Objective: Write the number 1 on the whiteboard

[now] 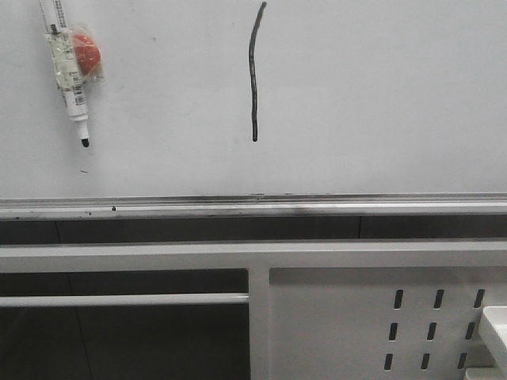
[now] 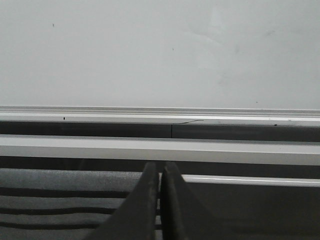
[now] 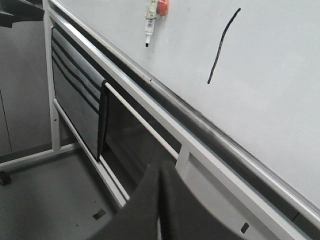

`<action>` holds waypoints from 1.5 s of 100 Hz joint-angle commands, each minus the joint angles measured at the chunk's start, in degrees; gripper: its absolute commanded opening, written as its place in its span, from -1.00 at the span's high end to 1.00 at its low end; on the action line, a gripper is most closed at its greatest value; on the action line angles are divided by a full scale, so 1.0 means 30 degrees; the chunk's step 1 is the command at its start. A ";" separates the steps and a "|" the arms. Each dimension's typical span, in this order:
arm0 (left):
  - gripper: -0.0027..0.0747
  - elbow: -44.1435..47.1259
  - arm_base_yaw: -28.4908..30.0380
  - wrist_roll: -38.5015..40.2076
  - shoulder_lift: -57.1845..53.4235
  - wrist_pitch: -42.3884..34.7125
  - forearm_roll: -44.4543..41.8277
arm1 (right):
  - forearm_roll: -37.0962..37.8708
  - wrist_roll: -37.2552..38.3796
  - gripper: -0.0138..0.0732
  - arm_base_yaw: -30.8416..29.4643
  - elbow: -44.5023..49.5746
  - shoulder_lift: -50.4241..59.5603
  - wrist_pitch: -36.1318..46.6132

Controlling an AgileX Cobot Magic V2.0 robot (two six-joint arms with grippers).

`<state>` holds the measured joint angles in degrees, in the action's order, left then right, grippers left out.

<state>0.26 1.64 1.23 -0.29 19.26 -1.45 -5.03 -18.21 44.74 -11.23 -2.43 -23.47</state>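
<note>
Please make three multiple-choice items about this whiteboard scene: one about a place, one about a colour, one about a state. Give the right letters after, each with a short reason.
1. Where is the marker pen relative to the number 1 in the front view?
A. To its left
B. To its right
C. Directly below it

2. What colour is the round piece fixed to the marker pen?
A. Blue
B. Red-orange
C. Green

3. How do the fingers of the left gripper stand?
A. Wide apart
B. Closed together, holding nothing
C. Clamped on the marker pen

Answers:
1. A, the pen hangs on the whiteboard near its left side, the stroke near the middle.
2. B, it shows red-orange beside the pen's barrel.
3. B, the left wrist view shows only a thin seam between them and nothing in them.
</note>
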 commanded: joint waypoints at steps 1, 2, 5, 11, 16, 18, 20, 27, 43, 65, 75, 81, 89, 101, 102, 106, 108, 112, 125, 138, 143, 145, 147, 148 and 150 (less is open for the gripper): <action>0.98 0.0674 -0.0017 0.0255 -0.0438 -0.1031 0.0189 | -0.0073 0.0001 0.84 -0.0100 -0.0477 -0.0190 0.1556; 0.98 0.0674 -0.0017 0.0255 -0.0438 -0.1031 0.0189 | -0.0073 0.0001 0.84 -0.0100 -0.0477 -0.0190 0.1556; 0.98 0.0674 -0.0017 0.0255 -0.0438 -0.1031 0.0189 | -0.0073 0.0001 0.84 -0.0100 -0.0477 -0.0190 0.1556; 0.98 0.0674 -0.0017 0.0255 -0.0438 -0.1031 0.0189 | -0.0073 0.0001 0.84 -0.0100 -0.0477 -0.0190 0.1556; 0.98 0.0674 -0.0017 0.0255 -0.0438 -0.1031 0.0189 | -0.0073 0.0001 0.84 -0.0100 -0.0477 -0.0190 0.1556; 0.98 0.0674 -0.0017 0.0255 -0.0438 -0.1031 0.0189 | -0.0073 0.0001 0.84 -0.0100 -0.0477 -0.0190 0.1556; 0.98 0.0674 -0.0017 0.0255 -0.0438 -0.1031 0.0189 | -0.0073 0.0001 0.84 -0.0100 -0.0477 -0.0190 0.1556; 0.98 0.0674 -0.0017 0.0255 -0.0438 -0.1031 0.0189 | -0.0073 0.0001 0.84 -0.0100 -0.0477 -0.0190 0.1556; 0.98 0.0674 -0.0017 0.0255 -0.0438 -0.1031 0.0189 | 0.0527 0.0001 0.84 -0.0100 0.0383 -0.0190 0.2928; 0.98 0.0674 -0.0017 0.0255 -0.0438 -0.1031 0.0189 | 0.1302 0.0053 0.84 -0.0210 0.4259 -0.0190 0.7397; 0.98 0.0674 -0.0017 0.0255 -0.0438 -0.1031 0.0189 | 0.1171 0.1596 0.84 -0.1137 0.4149 -0.0127 0.6137; 0.98 0.0674 -0.0017 0.0255 -0.0438 -0.1031 0.0189 | 0.1171 0.2377 0.84 -0.2251 0.4149 -0.0109 0.6050; 0.98 0.0674 -0.0017 0.0255 -0.0438 -0.1031 0.0189 | 0.1171 0.2476 0.84 -0.4690 0.4149 -0.0109 0.6018; 0.98 0.0674 -0.0017 0.0255 -0.0438 -0.1031 0.0189 | 0.1171 0.2626 0.84 -0.8687 0.4149 0.0222 0.6067; 0.98 0.0674 -0.0017 0.0255 -0.0438 -0.1031 0.0189 | 0.1135 0.2712 0.84 -0.8918 0.4149 0.0272 0.6033; 0.98 0.0674 -0.0017 0.0255 -0.0438 -0.1031 0.0189 | 0.0998 0.3070 0.84 -1.0285 0.4149 0.0620 0.5759; 0.98 0.0674 -0.0017 0.0255 -0.0438 -0.1031 0.0189 | 0.0833 0.3304 0.84 -1.0950 0.4149 0.0843 0.5539; 0.98 0.0674 -0.0017 0.0255 -0.0438 -0.1031 0.0189 | 0.0557 0.3351 0.84 -1.2237 0.4149 0.1271 0.5061; 0.98 0.0674 -0.0017 0.0255 -0.0438 -0.1066 0.0189 | -0.0212 0.4538 0.84 -1.5168 0.4149 0.1382 0.4099; 0.98 0.0674 -0.0017 0.0255 -0.0438 -0.1066 0.0189 | -0.0280 0.5597 0.84 -1.6193 0.4149 0.1382 0.2938; 0.98 0.0674 -0.0017 0.0255 -0.0438 -0.1066 0.0189 | -0.0280 0.5597 0.84 -1.6193 0.4149 0.1382 0.2443; 0.98 0.0674 -0.0017 0.0255 -0.0438 -0.1066 0.0189 | -0.0280 0.5597 0.84 -1.6193 0.4149 0.1382 0.2197; 0.98 0.0674 -0.0017 0.0255 -0.0438 -0.1066 0.0189 | -0.0237 0.5597 0.84 -1.6193 0.4149 0.1382 0.1965; 0.98 0.0674 -0.0017 0.0255 -0.0438 -0.1066 0.0189 | -0.0235 0.5597 0.84 -1.6193 0.4149 0.1382 0.1964; 0.98 0.0674 -0.0017 0.0255 -0.0438 -0.1066 0.0189 | -0.0189 0.5597 0.84 -1.6193 0.4149 0.1382 0.1964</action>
<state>0.26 1.64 1.23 -0.29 19.26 -1.32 -5.47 -2.03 -3.41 0.44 0.68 -18.59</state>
